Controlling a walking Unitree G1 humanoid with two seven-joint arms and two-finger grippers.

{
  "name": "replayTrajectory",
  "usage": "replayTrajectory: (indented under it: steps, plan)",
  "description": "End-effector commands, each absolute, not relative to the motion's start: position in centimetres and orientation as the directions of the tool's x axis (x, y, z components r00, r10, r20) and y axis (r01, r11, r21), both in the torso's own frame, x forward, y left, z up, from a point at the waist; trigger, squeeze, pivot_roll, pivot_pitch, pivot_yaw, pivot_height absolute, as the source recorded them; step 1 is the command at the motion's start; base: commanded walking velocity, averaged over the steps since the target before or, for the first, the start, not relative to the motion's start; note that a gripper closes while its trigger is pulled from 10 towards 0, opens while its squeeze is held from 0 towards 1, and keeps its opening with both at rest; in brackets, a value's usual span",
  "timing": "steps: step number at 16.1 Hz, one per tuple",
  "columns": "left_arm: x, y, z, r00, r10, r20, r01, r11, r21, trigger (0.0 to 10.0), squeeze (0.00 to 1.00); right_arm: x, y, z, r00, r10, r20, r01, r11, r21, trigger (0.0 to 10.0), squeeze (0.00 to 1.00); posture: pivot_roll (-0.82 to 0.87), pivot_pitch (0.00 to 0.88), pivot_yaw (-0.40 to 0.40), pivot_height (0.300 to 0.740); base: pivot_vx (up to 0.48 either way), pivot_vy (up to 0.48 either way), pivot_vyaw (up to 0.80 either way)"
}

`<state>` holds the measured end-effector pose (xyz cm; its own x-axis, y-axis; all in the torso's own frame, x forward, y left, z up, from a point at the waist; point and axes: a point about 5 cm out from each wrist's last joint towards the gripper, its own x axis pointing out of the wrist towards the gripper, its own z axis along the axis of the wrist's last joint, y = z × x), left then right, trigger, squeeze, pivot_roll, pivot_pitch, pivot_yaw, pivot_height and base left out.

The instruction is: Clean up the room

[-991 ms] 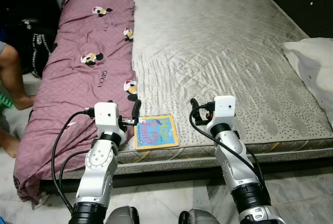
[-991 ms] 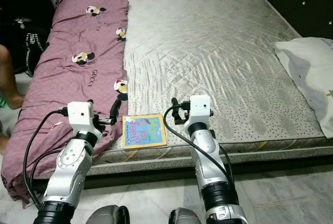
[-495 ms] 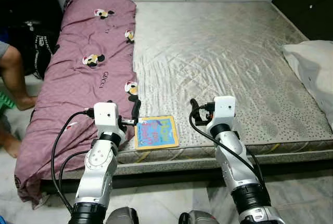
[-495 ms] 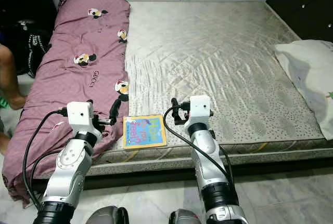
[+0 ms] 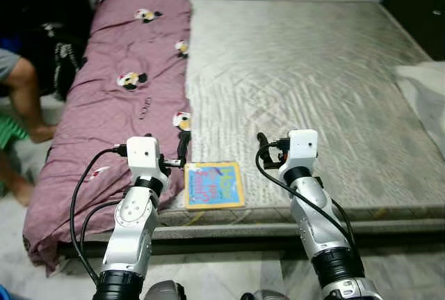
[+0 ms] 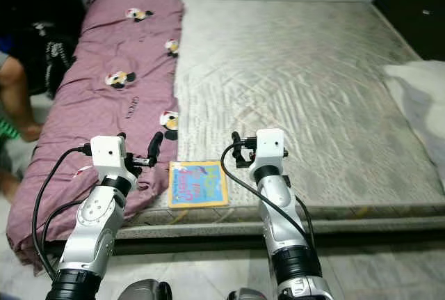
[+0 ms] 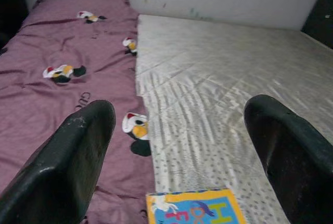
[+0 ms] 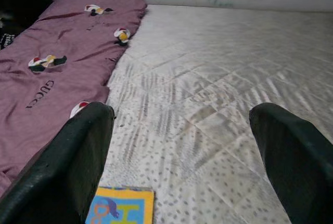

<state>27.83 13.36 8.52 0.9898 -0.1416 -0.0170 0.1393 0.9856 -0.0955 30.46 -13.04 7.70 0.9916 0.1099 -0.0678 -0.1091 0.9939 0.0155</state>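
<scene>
While we stood at the foot of the mattress [image 5: 306,70], little of the tidying looked done: the book [image 5: 214,184] lay flat at the near edge, between our left gripper [image 5: 182,148] and right gripper [image 5: 262,146], both with fingers spread and holding nothing. Its long axis ran left to right, across the bed. Beside it the purple blanket [image 5: 118,98] lay bunched, unfolded

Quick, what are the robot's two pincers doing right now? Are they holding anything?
Left pincer: open, holding nothing, just left of the book.
Right pincer: open, holding nothing, above the mattress.
</scene>
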Motion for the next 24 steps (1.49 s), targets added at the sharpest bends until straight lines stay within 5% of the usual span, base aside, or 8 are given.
replayTrajectory:
  steps: [1,10,13,14,16,19,24]
  plan:
    - [27.8,13.3,8.6,0.989,-0.150,-0.013,0.148,0.984,-0.096,10.0,0.00,30.6,-13.1,8.2,0.993,0.111,-0.048,-0.110,0.994,0.017,10.0,0.00,-0.02,0.049,-0.019,0.740,0.322,0.000,0.00]
    - [27.7,13.6,8.5,0.992,-0.124,-0.018,0.122,0.988,-0.090,10.0,0.00,30.6,-13.1,8.0,0.993,0.101,-0.053,-0.100,0.995,0.019,10.0,0.00,-0.02,0.054,-0.015,0.740,0.241,0.000,0.00]
    - [27.7,14.9,8.2,0.997,-0.002,-0.074,-0.001,0.999,-0.051,10.0,0.00,30.6,-13.5,8.0,0.995,0.091,-0.051,-0.090,0.996,0.017,10.0,0.00,-0.01,0.052,-0.015,0.740,0.000,0.000,0.00]
    - [27.6,15.7,8.2,0.992,0.085,-0.099,-0.078,0.995,0.070,10.0,0.00,30.4,-14.0,8.0,0.996,0.073,-0.053,-0.073,0.997,0.017,10.0,0.00,-0.01,0.052,-0.018,0.740,0.000,0.000,0.00]
    - [26.8,15.8,8.8,0.996,-0.093,0.010,0.093,0.995,-0.020,10.0,0.00,29.9,-14.7,7.6,0.997,0.050,-0.066,-0.049,0.999,0.022,10.0,0.00,0.00,0.052,-0.020,0.740,0.000,0.000,-0.67]
    - [25.7,16.3,7.6,0.997,0.009,-0.074,-0.007,0.999,0.032,10.0,0.00,28.6,-15.5,6.8,0.996,0.026,-0.089,-0.025,1.000,0.017,10.0,0.00,-0.01,0.051,-0.012,0.740,0.000,0.000,-0.21]
    - [26.3,15.7,7.9,0.997,-0.034,-0.062,0.035,0.999,0.023,10.0,0.00,28.6,-15.4,6.9,0.995,0.028,-0.092,-0.026,1.000,0.017,10.0,0.00,-0.01,0.050,-0.005,0.740,0.000,0.000,0.00]
